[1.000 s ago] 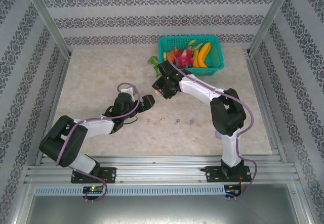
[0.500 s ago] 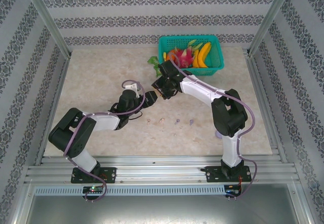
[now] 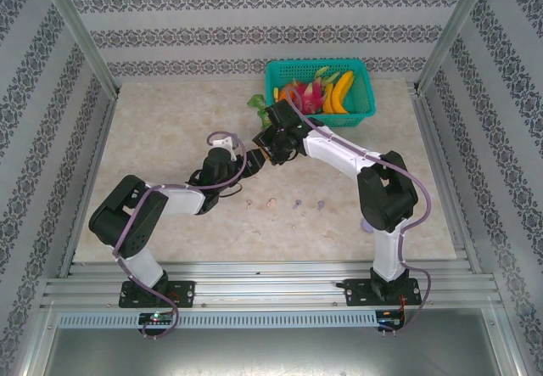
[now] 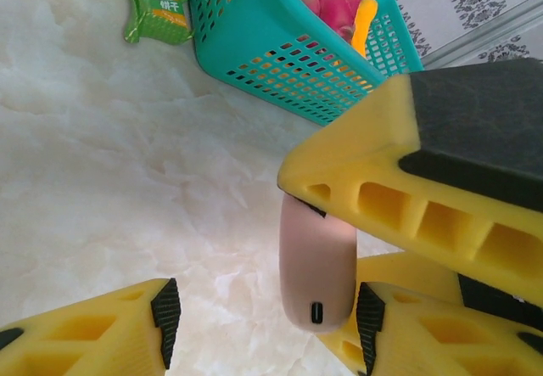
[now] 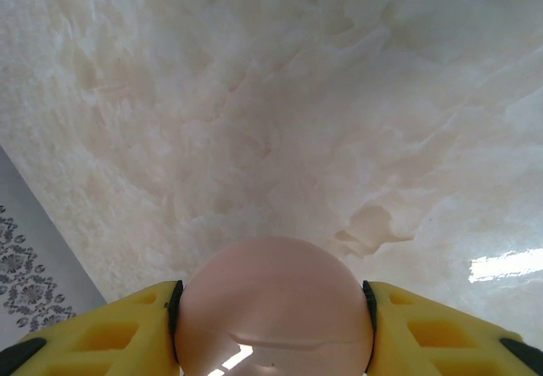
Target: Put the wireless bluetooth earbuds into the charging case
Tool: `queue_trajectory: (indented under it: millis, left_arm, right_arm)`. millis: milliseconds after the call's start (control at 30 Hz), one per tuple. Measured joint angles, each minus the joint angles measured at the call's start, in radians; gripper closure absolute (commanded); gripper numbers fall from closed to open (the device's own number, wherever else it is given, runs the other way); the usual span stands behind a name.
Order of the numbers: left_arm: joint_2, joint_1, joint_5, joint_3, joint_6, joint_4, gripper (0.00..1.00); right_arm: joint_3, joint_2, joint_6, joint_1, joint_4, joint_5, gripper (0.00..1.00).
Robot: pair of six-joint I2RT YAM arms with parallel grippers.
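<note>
Right gripper (image 5: 271,308) clamped on the pink charging case (image 5: 271,342). My left gripper (image 4: 267,323) is spread wide, the case between its pads. I judge this a handover or lid-opening step. Next: close left squarely. Earbuds (image 3: 297,204) lie loose on the table (image 3: 170,138), behind both tools.

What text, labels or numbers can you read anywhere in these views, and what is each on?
Green packet: white and orange printed characters, too blurred to read with certainty.
Pink charging case: no text, just a small dark port.
Teal basket: no label that I can see.
</note>
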Motion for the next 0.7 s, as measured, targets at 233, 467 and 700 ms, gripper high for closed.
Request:
queue_trajectory:
  millis: [233, 467, 700]
  left_arm:
    - [0.011, -0.001, 0.000, 0.004, -0.014, 0.026, 0.52]
    - [0.018, -0.001, 0.000, 0.013, -0.020, 0.046, 0.64]
    - [0.018, -0.002, -0.001, 0.018, -0.026, 0.052, 0.79]
  right_arm:
    - [0.000, -0.002, 0.014, 0.013, 0.009, -0.006, 0.53]
    - [0.000, -0.002, 0.016, 0.013, 0.017, -0.007, 0.53]
    - [-0.002, -0.002, 0.029, 0.015, 0.027, -0.005, 0.53]
